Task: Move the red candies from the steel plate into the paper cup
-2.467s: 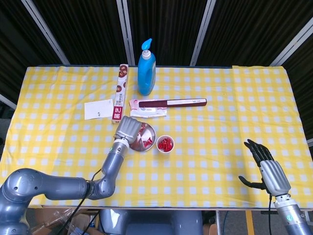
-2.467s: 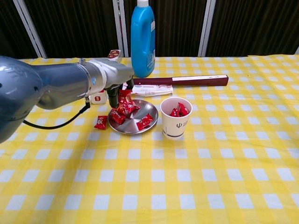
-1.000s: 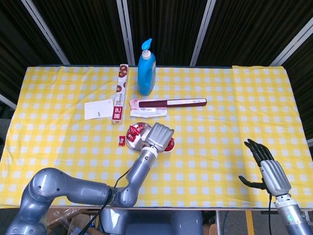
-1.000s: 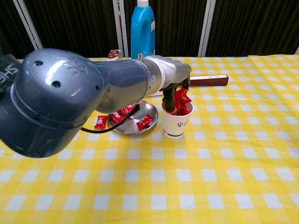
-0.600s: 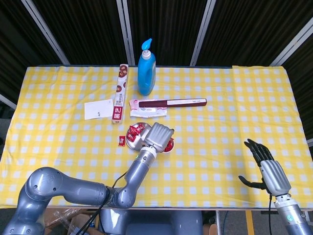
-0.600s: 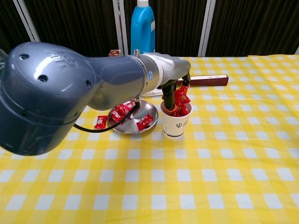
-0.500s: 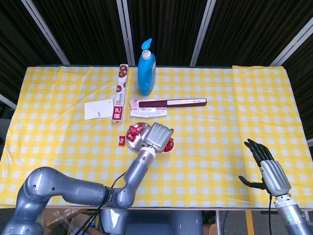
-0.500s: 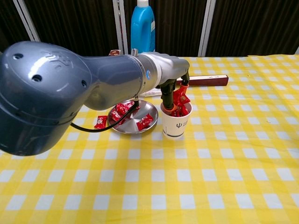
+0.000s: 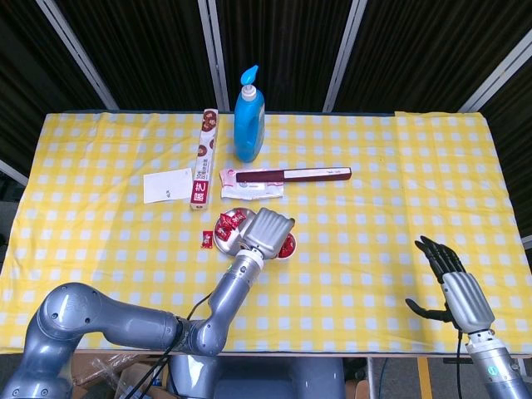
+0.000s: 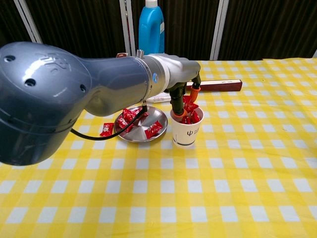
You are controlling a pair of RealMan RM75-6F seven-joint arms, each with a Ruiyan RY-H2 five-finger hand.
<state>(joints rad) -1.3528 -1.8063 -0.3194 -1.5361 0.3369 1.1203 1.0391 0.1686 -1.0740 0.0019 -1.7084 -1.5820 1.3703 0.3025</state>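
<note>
The white paper cup [image 10: 185, 134] stands right of the steel plate [image 10: 157, 115] and holds several red candies [image 10: 188, 117]. More red candies [image 10: 127, 118] lie on the plate's left side, and one lies near its front [image 10: 153, 130]. One stray candy [image 10: 106, 130] sits on the cloth left of the plate. My left hand [image 10: 182, 82] hovers directly over the cup, its orange-tipped fingers [image 10: 194, 91] partly open with a red candy between them. From the head view, the left hand [image 9: 268, 229] covers most of the cup [image 9: 288, 247]. My right hand [image 9: 454, 284] hangs open at the table's near right edge.
A blue pump bottle [image 9: 248, 116] stands at the back, with a long box [image 9: 204, 156] and a white card [image 9: 166, 184] to its left. A dark red stick [image 9: 293, 174] lies on a white packet [image 9: 249, 189] just behind the plate.
The left hand carried a candy from the plate to over the cup. Its fingers have parted a little, but the candy is still between them. The right hand has not moved.
</note>
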